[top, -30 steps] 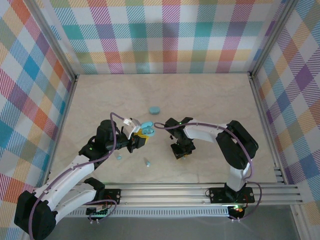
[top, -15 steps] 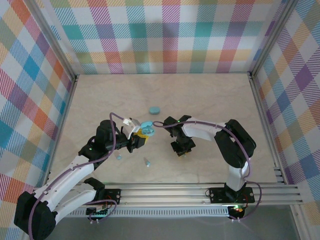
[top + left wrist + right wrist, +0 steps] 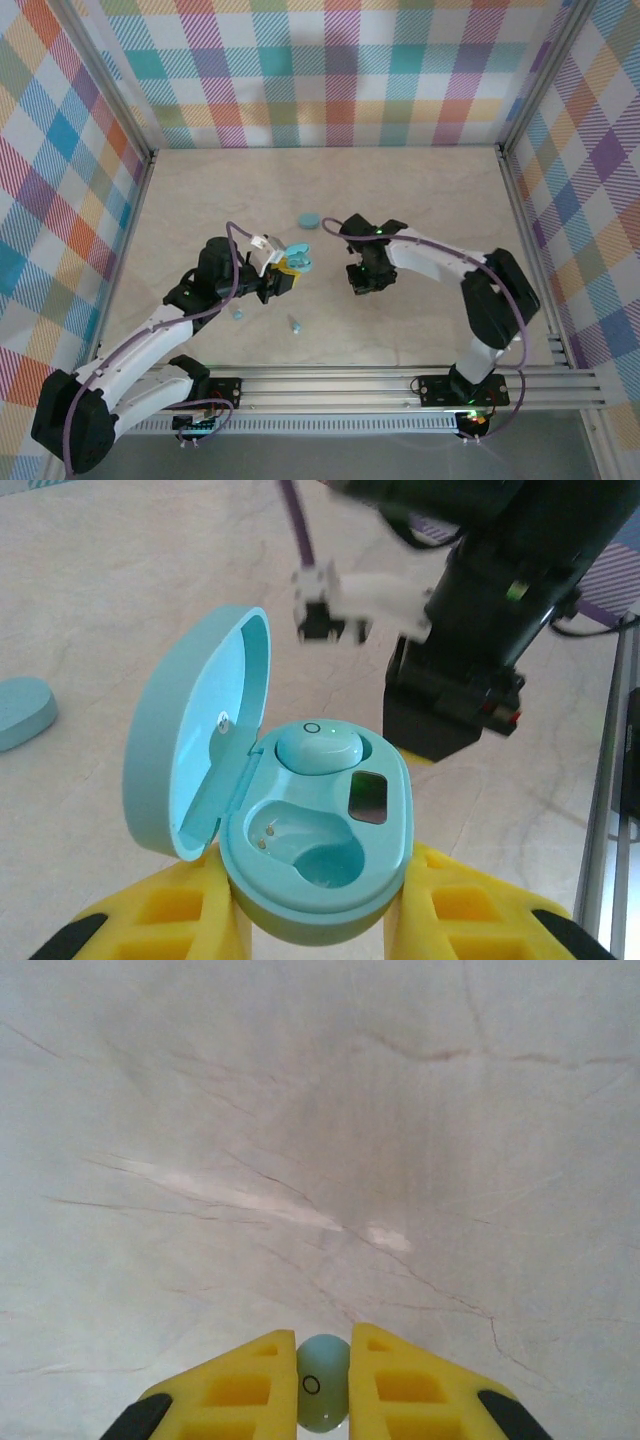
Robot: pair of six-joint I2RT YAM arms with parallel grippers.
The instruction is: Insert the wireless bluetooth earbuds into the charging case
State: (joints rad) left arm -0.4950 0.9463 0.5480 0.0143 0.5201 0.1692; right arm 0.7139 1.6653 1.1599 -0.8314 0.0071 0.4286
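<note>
**Operator:** What is my left gripper [image 3: 318, 912] doing?

**Spotter:** Your left gripper is clamped on the charging case [image 3: 320, 880]. It grips the case low on both sides between the yellow fingers [image 3: 170, 920]. The lid [image 3: 190, 750] is swung open and leans off to the left of those fingers.

**Operator:** What's inside the case?

**Spotter:** One seated earbud [image 3: 318, 748] sits in the pocket farther from your fingers, with a small ring mark on top. The empty pocket [image 3: 305, 845] is the one nearer the fingers, and you can see two small metal contacts in it.

**Operator:** And my right gripper [image 3: 324, 1380]?

**Spotter:** Its yellow tips are pressed nearly together. They pinch a pale blue earbud [image 3: 322, 1392] right at the tips, ring mark facing the camera. Ahead of the tips you have bare marbled table [image 3: 300, 1110].

**Operator:** Where does it sit relative to the left one?

**Spotter:** From above, it hangs just to the right of your left gripper, near but apart. In the left wrist view its dark body is blurred, beyond the case and to the right.

**Operator:** Anything else around?

**Spotter:** Two loose earbuds [image 3: 238, 313] [image 3: 295, 324] lie on the table on the base side of your left gripper. A closed case [image 3: 310, 219] rests beyond both grippers, well clear of the fingers.
</note>
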